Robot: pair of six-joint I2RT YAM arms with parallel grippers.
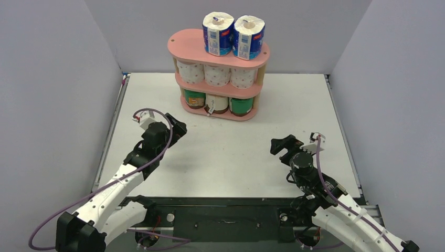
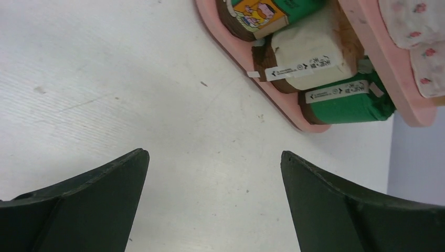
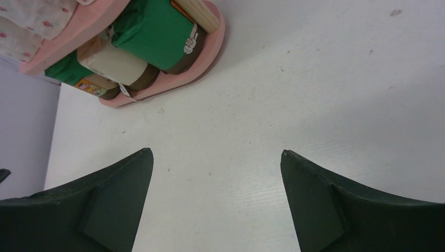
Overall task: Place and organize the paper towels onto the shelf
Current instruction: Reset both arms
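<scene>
Presently left gripper [image 2: 212,155] and right gripper [image 3: 216,152] are both gaping wide, holding nothing. Paper towels [image 1: 216,74] are sitting on all three tiers of the shelf [image 1: 186,44], well ahead of both sets of jaws.

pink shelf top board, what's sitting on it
Two blue-and-white rolls stand upright side by side on the top board, right of its middle. Its left end is bare. Whatever lies directly behind the rolls is covered by them.

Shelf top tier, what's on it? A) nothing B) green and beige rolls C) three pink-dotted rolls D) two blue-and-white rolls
D: two blue-and-white rolls stand on the shelf top board; the dotted rolls fill the middle tier.
</scene>
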